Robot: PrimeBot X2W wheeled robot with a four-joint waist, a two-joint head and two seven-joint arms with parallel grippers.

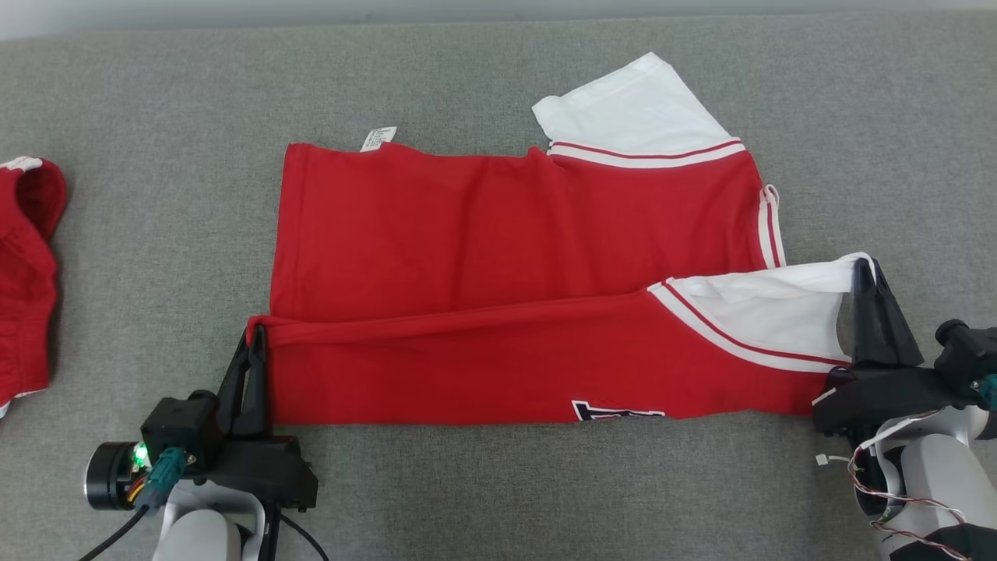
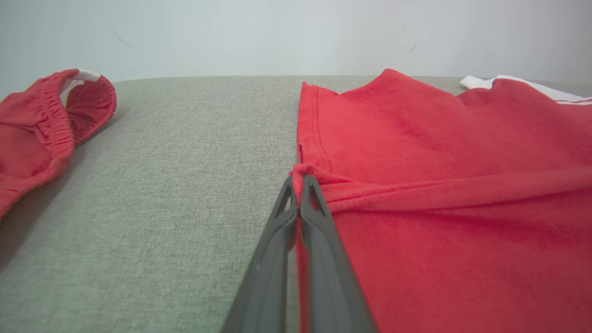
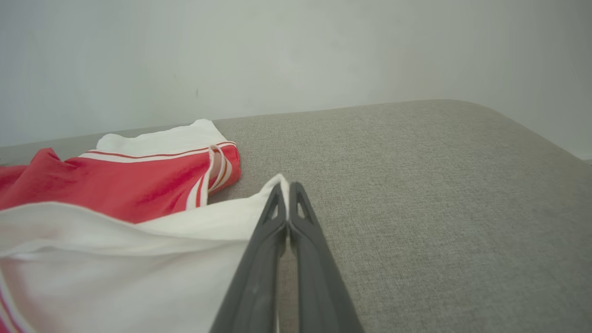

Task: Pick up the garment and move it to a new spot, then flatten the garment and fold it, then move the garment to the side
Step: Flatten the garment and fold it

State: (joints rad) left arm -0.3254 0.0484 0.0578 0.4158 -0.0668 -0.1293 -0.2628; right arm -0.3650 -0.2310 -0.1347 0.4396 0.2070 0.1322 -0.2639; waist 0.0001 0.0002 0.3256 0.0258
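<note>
Your two grippers sit closest, both clamped on cloth. The left gripper [image 1: 255, 333] pinches the shirt's [image 1: 483, 234] red hem corner, and the right gripper [image 1: 861, 266] pinches the tip of one white sleeve [image 1: 779, 312]. You have one shirt, lying mid-table [image 1: 498, 483], with a long fold running between your grippers. Its second sleeve [image 1: 631, 101] lies flat on the far side. One other red garment [image 1: 27, 265] lies well apart at the left edge.

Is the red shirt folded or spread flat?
Partly folded: on the red shirt, a near strip lies doubled over, pinched by the left end effector and right end effector.
</note>
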